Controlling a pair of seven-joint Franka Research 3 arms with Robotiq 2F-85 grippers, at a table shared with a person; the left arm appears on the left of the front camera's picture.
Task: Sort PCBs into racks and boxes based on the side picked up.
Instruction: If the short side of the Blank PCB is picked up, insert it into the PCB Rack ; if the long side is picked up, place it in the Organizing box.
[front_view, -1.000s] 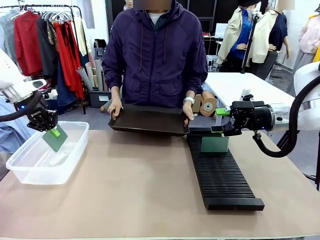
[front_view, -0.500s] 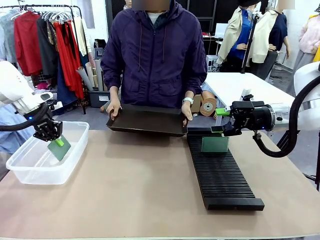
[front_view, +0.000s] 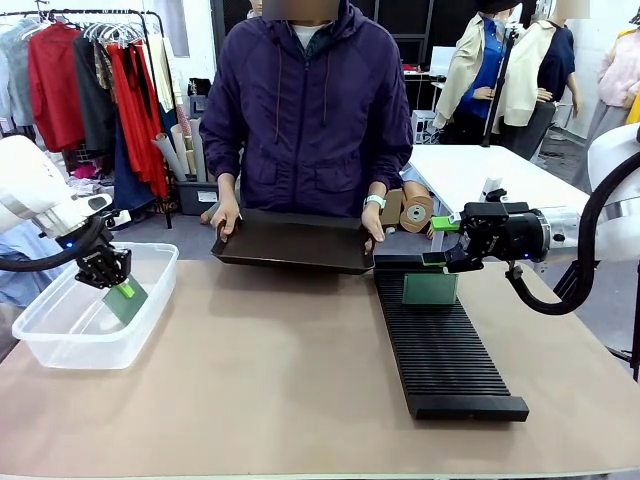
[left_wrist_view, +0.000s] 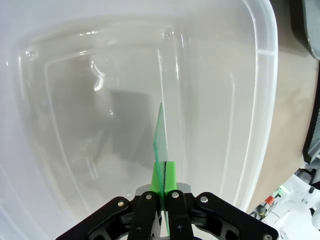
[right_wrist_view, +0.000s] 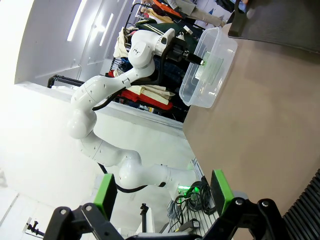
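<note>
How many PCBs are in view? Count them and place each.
2. One PCB is clamped in the left gripper, down inside the clear box. The other PCB stands upright in the black rack, near its far end. The tray may hide more.

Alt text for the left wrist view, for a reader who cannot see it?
The left tool, shut on a thin green PCB seen edge-on, holds it inside the clear plastic box. Tan table lies past the box's rim.
</note>
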